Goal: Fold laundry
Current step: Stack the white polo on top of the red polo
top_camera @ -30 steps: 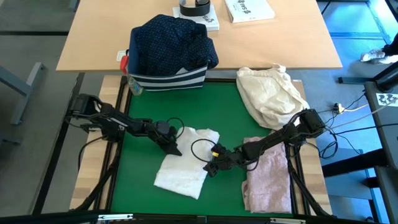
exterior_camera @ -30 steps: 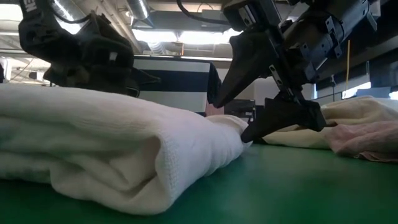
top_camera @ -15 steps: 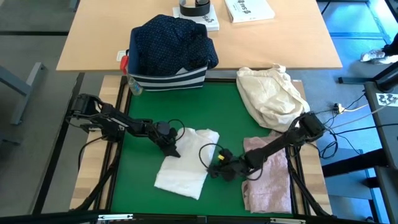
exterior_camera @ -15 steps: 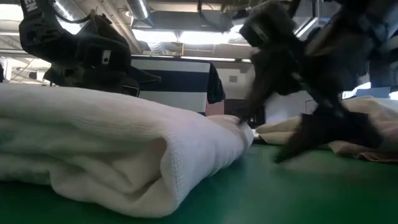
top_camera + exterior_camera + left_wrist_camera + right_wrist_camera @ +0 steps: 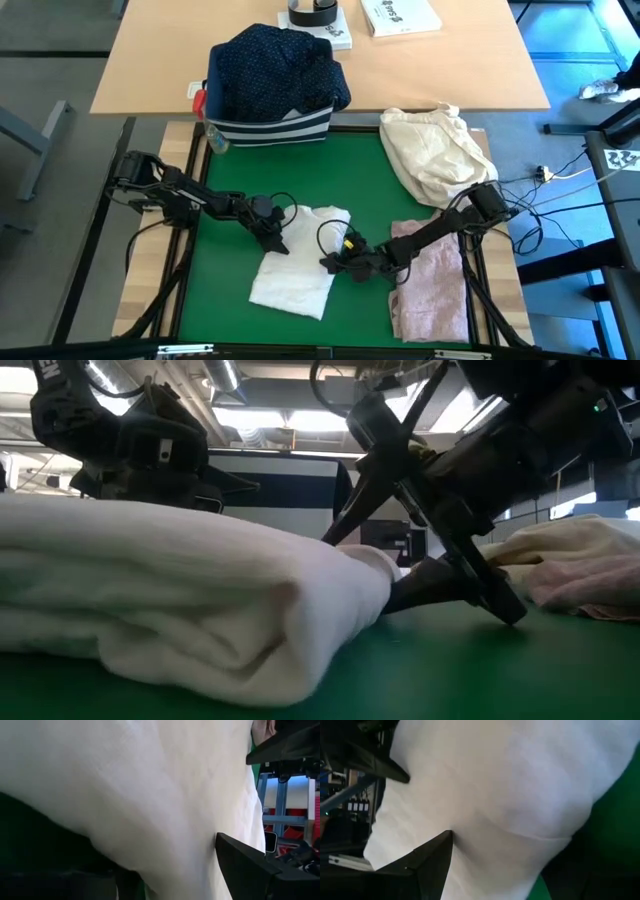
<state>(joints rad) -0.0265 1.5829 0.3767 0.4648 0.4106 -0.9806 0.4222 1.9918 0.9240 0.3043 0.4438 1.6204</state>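
Folded white knit shirt (image 5: pixel 296 262) lying on the green tabletop (image 5: pixel 350 170), near its front edge. Left tool (image 5: pixel 277 239), fingers spread, presses the shirt's left edge; right tool (image 5: pixel 333 263), fingers likewise spread, meets its right edge. Pale pink top (image 5: pixel 432 285) lies beside, to the right.

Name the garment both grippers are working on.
The white shirt, mid-mat: left gripper and right gripper flank it. The pink top lies apart, at the right edge.
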